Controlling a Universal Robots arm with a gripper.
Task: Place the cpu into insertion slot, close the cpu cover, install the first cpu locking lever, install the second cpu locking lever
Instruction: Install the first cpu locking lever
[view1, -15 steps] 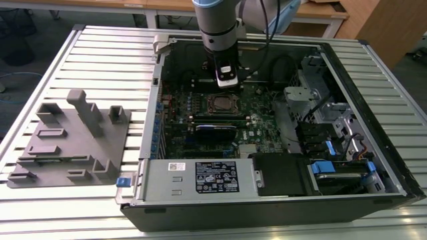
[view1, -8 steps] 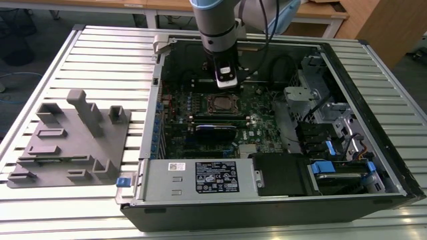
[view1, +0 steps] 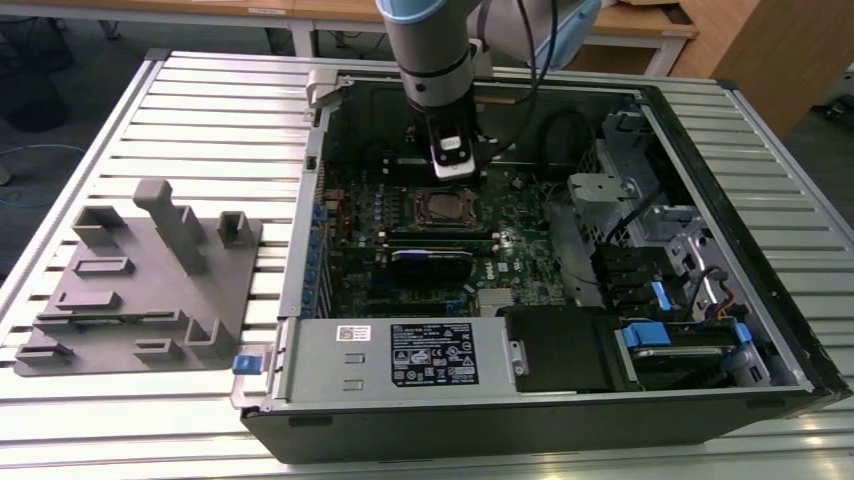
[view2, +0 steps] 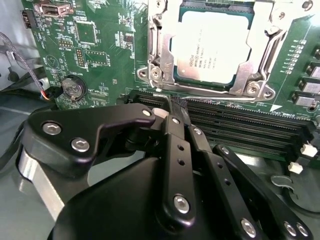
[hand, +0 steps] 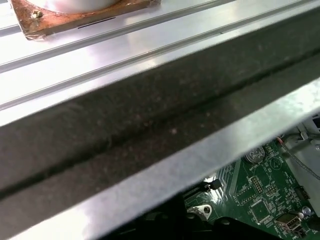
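The cpu (view2: 212, 47), with its dull silver top, lies in the insertion slot (view2: 254, 89) on the green motherboard. The cpu cover (view2: 162, 47), a silvery frame, lies flat around the chip's edges. My gripper (view2: 172, 105) has its black fingers (view2: 176, 145) together, tips at the socket's edge where a thin metal lever runs beside the frame. I cannot tell whether they grip that lever. In the exterior view the gripper (view1: 451, 172) hangs just behind the cpu (view1: 439, 207) inside the open case.
Long black memory slots (view2: 240, 122) run beside the socket, with a coin battery (view2: 72, 87) nearby. The case wall (hand: 150, 135) crosses the first wrist view. A labelled power-supply box (view1: 400, 352), drive bays (view1: 667, 340) and a grey fixture (view1: 134, 280) on the slatted table (view1: 214, 110) surround the work area.
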